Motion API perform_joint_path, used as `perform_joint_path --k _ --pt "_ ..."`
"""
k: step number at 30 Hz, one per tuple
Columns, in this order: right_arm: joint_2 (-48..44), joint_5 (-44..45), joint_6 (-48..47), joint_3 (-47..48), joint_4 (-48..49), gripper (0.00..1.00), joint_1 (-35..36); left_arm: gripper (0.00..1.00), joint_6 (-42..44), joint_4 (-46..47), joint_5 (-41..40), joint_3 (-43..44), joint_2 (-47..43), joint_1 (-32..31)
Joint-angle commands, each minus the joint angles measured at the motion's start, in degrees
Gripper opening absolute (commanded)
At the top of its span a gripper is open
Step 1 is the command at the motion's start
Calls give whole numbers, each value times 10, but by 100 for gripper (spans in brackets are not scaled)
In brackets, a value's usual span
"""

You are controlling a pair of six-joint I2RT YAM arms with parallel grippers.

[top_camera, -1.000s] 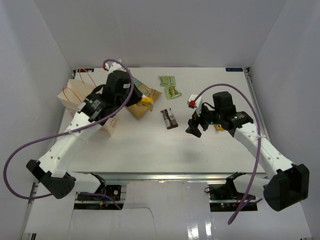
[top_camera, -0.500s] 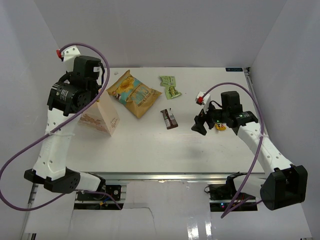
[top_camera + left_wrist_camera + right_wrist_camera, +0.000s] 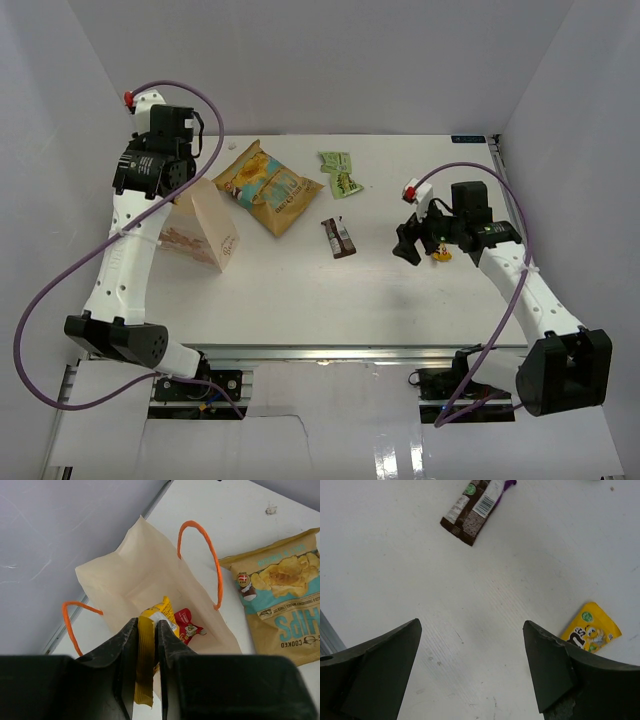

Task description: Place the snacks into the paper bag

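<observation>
The left arm rises steeply from its base at the near-left corner of the bench (image 3: 300, 295) and bends over at the top, so its wrist points down over the far-left corner. There the left gripper (image 3: 147, 626) is clamped on a yellow bar (image 3: 145, 680). The bar is held edge-on between the two fingers, with its end poking out past the tips. It hangs directly above the open mouth of the paper bag (image 3: 145, 565), which stands against the left edge near the far-left corner with its orange handles (image 3: 200, 550) splayed outward. A pink-red packet (image 3: 187, 625) lies at the bottom of the bag.

Just right of the bag the chip bag (image 3: 265, 188) lies flat, towards the far edge. Two green sachets (image 3: 340, 172) lie beyond it, nearer the middle of the far edge, and the brown bar (image 3: 340, 237) lies at mid-bench.

The right arm runs from the near-right corner up along the right edge, elbow bent and wrist turned in towards the centre. The right gripper (image 3: 470, 630) hovers above the surface with its jaws spread wide and nothing between them. It is between the brown bar and a small yellow packet (image 3: 590, 630) that lies beside it towards the right edge.
</observation>
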Motion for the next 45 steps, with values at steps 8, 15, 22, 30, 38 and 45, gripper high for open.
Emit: perform_joint_path --k 8,15,22,30,38,45 --pt "70 362 144 -40 89 85 -8 75 -34 43 127 -17 -55 7" --pt "136 445 138 -59 148 82 -10 81 -46 88 307 -49 -120 7" --pt "254 442 145 -15 170 70 -39 87 -141 337 693 -290 -223 7" --pt "238 334 143 -37 170 26 -62 86 -290 529 756 -461 -239 -32" --pt "87 -20 41 -79 120 24 -66 86 -350 598 669 -479 -116 -172" --pt "34 -174 8 -67 63 25 -55 86 -382 651 650 -419 27 -239"
